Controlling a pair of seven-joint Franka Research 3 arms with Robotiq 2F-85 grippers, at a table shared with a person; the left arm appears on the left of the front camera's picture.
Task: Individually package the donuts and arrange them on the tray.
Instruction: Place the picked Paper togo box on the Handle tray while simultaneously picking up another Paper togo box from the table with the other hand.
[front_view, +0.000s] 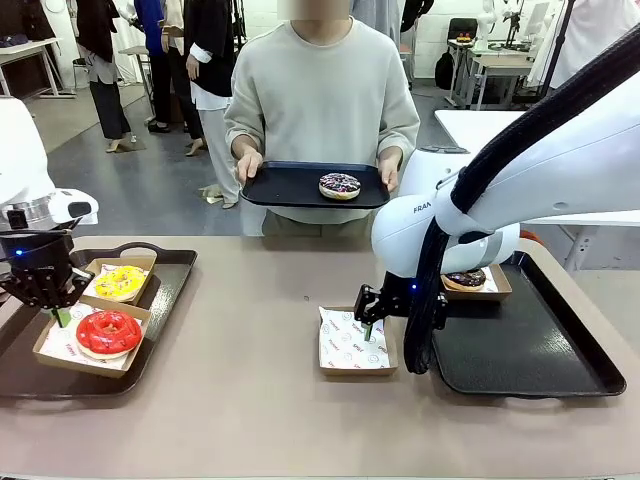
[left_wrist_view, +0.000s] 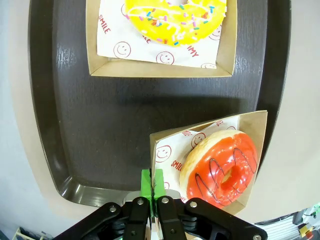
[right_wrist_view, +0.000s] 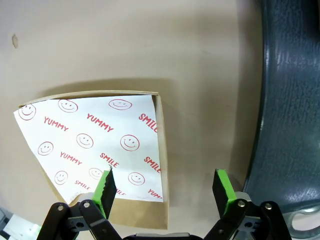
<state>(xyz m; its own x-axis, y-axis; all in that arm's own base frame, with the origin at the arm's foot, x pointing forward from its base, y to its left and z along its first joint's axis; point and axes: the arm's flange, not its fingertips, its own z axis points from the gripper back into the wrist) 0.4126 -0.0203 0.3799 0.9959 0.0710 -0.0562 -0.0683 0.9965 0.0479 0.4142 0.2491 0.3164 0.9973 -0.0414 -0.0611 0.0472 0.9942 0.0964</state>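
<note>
The left gripper (left_wrist_view: 151, 197) has its green pads pressed together on the rim of a shallow brown cardboard box (left_wrist_view: 252, 125) that carries the glossy red-glazed donut (left_wrist_view: 222, 170); that box sits at the near end of the dark left tray (front_view: 170, 270). Just beyond it on the same tray lies the yellow-iced sprinkled donut (front_view: 120, 282) in its own box. The right gripper (right_wrist_view: 165, 187) stands wide, holding nothing, straddling the side wall of an empty box lined with smiley-printed white paper (right_wrist_view: 90, 145) on the bare table beside the dark right tray (front_view: 560, 375), where a chocolate-topped donut (front_view: 465, 279) rests boxed. The person across the table holds a third black tray (front_view: 280, 185) bearing the dark-glazed sprinkled donut (front_view: 340, 185).

The pinch on thin cardboard looks risky: dragging could fold the wall or tilt the box and slide the red donut out. The right fingers might push the empty box away instead of gripping it.

Count: four donuts, four boxes, three trays.
</note>
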